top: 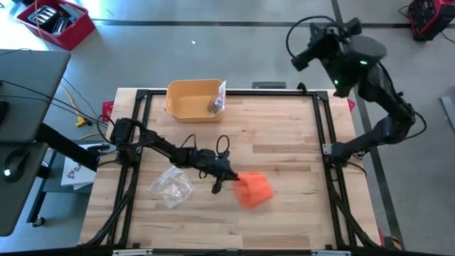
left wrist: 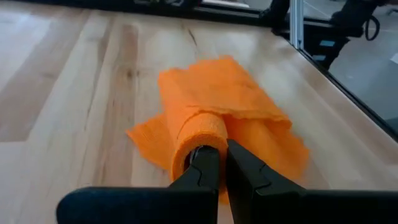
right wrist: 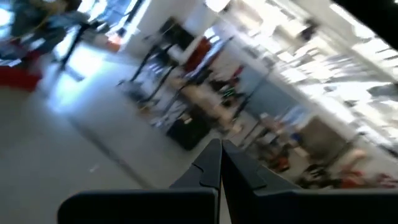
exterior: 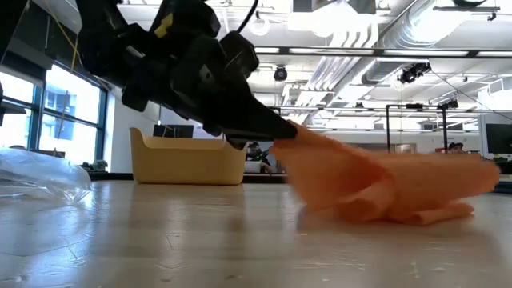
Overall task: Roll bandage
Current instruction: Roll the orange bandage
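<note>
Currently the left gripper (left wrist: 222, 163) is clamped shut on the rolled end of the orange bandage (left wrist: 224, 115); if tension slackens, loose folds could unravel.

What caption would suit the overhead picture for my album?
Left gripper pinches a half-rolled orange bandage on the wooden table; the right arm swings, raised.

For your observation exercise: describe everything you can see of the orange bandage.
The bandage is orange crepe-like cloth, partly rolled: one end forms a loose tube, the rest lies rumpled and folded flat on the wooden table, near its middle. The left gripper, fingers shut, pinches the tube's end. Nothing else touches it.
</note>
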Tool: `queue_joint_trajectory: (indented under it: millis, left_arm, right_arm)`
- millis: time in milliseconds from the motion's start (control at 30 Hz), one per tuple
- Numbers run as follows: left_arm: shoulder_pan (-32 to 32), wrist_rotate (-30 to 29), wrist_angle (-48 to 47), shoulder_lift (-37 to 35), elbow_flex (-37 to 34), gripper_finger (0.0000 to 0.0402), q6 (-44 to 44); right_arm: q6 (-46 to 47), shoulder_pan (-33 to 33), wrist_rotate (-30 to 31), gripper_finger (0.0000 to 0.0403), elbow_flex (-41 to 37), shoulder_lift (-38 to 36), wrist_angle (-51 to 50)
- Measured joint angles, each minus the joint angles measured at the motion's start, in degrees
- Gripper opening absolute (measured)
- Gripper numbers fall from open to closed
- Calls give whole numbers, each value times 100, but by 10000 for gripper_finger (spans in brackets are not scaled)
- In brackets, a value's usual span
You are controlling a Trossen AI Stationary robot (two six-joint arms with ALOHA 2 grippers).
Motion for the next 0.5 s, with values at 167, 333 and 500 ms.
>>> queue_joint_trajectory:
  millis: [167, 333, 500]
  left_arm:
    - [7, -57, -43, 0, 0, 3, -59]
    - [7, -70, -41, 0, 0, 3, -59]
    - [11, -207, -61, 0, 0, 3, -69]
  right_arm:
    - [1874, -793, -2092, 0, 0, 136, -2192]
    - [2771, -913, -5053, 0, -516, 360, -3821]
    - [3056, -138, -7403, 0, -2275, 307, -3947]
